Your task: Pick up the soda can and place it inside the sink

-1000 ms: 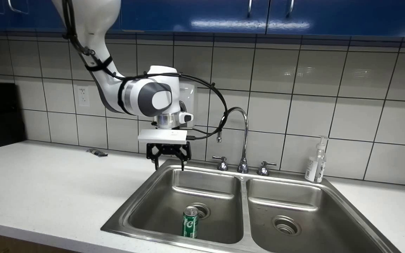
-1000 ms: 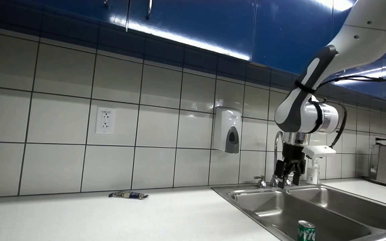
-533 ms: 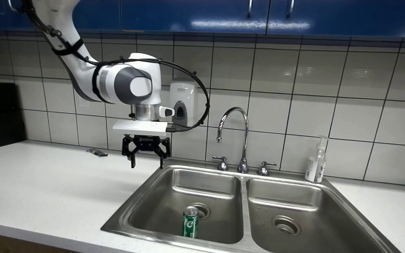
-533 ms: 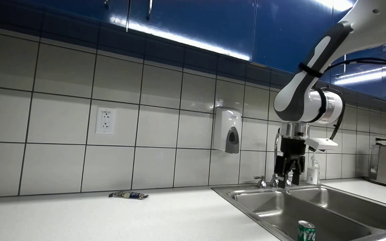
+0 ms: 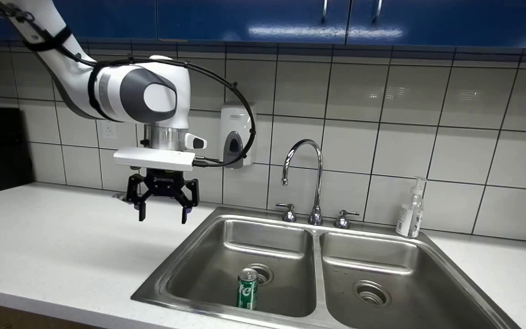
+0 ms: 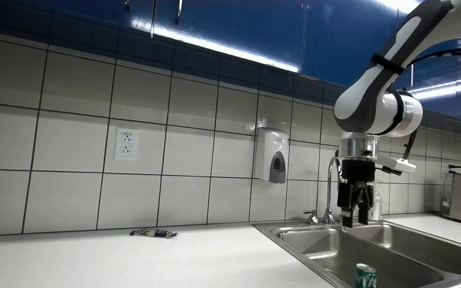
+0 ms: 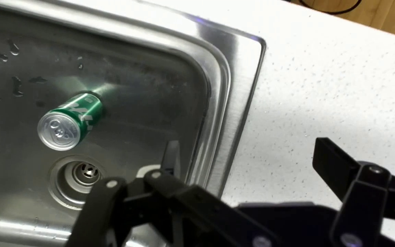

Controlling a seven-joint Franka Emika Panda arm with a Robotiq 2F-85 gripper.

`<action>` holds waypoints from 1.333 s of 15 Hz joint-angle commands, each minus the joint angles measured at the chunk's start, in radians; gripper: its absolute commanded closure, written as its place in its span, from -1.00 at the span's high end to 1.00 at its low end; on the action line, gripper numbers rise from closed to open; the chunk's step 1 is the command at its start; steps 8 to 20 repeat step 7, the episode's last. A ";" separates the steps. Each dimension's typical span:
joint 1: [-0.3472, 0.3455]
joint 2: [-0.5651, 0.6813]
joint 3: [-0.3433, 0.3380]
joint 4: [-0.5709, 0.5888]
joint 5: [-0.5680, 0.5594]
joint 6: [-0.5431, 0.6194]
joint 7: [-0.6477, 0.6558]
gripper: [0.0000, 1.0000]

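Steel sink (image 5: 318, 278) holds the can (image 5: 247, 292) (upright), well apart from the claw (image 5: 162, 217).

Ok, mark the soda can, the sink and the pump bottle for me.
Soda can (image 5: 247, 290), in an exterior view: on its green side.
Sink (image 5: 319, 274), in an exterior view: on the divider between its basins.
Pump bottle (image 5: 410, 219), in an exterior view: on its body.
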 commanded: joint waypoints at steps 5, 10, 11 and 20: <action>0.050 -0.108 -0.035 -0.059 -0.031 -0.093 0.010 1.00; 0.051 -0.132 -0.038 -0.072 -0.036 -0.102 0.010 1.00; 0.051 -0.132 -0.038 -0.072 -0.036 -0.102 0.010 1.00; 0.051 -0.132 -0.038 -0.072 -0.036 -0.102 0.010 1.00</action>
